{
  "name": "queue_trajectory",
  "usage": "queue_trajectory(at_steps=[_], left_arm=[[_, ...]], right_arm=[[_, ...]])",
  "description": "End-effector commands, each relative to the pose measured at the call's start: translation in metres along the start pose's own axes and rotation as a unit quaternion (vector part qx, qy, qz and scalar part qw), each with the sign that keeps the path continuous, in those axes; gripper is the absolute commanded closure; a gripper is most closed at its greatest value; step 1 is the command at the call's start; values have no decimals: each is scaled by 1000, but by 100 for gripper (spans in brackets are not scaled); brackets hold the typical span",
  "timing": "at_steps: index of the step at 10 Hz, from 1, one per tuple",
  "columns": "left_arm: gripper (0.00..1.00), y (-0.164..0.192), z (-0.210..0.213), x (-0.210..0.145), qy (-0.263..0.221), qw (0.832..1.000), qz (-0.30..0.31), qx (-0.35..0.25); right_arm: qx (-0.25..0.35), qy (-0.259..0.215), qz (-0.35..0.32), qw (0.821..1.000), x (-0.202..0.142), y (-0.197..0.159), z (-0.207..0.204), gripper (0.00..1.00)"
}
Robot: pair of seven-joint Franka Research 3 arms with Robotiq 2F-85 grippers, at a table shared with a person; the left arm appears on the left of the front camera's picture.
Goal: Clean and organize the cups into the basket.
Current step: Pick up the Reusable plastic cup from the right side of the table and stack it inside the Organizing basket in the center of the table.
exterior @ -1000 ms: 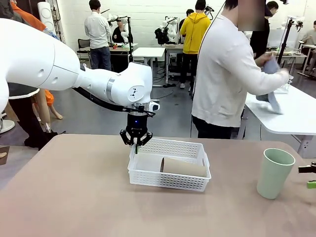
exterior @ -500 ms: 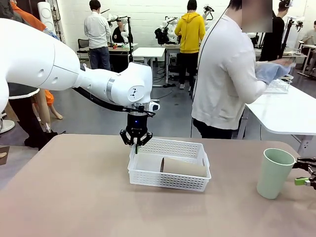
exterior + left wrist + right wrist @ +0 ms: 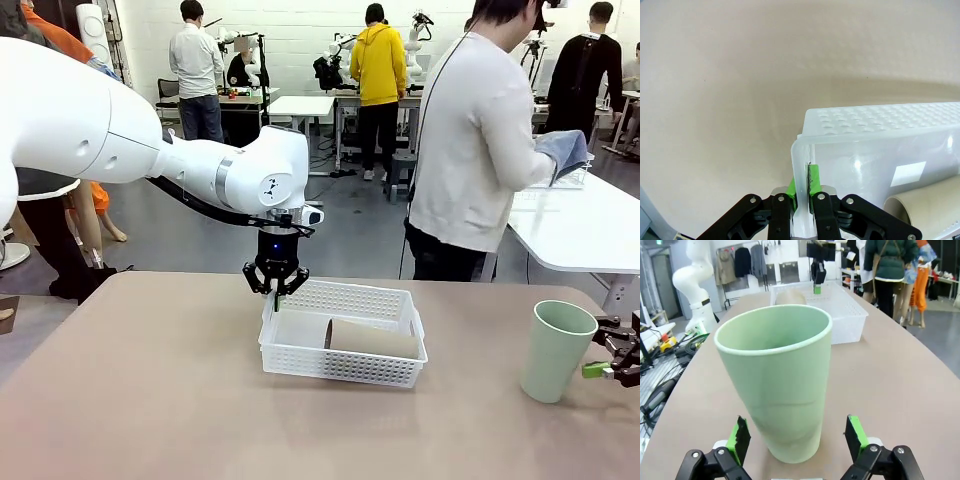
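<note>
Sliding in from the table's right edge over the last second, the right gripper [image 3: 602, 352] now holds its jaws spread wide and empty, green pads [image 3: 855, 436] well apart. Just ahead of them, in line with the gap and clear of both pads, stands the pale mint-green matte tapered tumbler [image 3: 777, 385]. It is upright, mouth up, handleless, and narrower at the foot than at the rim.

The left gripper [image 3: 803, 182] has not shifted. Its jaws are pinched narrow on a wall of the shallow white perforated plastic basket [image 3: 880, 117], one pad inside and one outside, close to a corner. Beyond those jaws, inside the basket, a tan-brown matte tumbler [image 3: 372, 338] lies on its side, one end toward the gripped wall.

Basket and mint tumbler both rest on the beige-brown tabletop [image 3: 150, 400], well apart. Farther off, the person in a white top [image 3: 480, 150] holds a blue-grey cloth [image 3: 563, 150].
</note>
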State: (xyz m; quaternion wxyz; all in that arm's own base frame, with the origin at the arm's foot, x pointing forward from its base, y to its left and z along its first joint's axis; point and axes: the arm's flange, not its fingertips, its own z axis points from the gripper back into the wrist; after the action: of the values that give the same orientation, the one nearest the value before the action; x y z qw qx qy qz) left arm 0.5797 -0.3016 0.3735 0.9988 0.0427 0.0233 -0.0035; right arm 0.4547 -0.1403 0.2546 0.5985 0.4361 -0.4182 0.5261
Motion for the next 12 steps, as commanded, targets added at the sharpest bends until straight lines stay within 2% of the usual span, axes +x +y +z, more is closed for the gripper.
queue_trajectory(at_steps=[1,5,9,12], left_arm=[[97,1,1,0,-1,1000,0,-1],[97,1,1,0,-1,1000,0,-1],[97,1,1,0,-1,1000,0,-1],[97,1,1,0,-1,1000,0,-1]], right_arm=[[-8,-3,-3,1000,0,0,4,0],[-5,0,-1,1000,-1,1,4,0],[10,14,5,1000,-24,-4,-19,0],[31,6,3,999,-31,-13,-39,0]])
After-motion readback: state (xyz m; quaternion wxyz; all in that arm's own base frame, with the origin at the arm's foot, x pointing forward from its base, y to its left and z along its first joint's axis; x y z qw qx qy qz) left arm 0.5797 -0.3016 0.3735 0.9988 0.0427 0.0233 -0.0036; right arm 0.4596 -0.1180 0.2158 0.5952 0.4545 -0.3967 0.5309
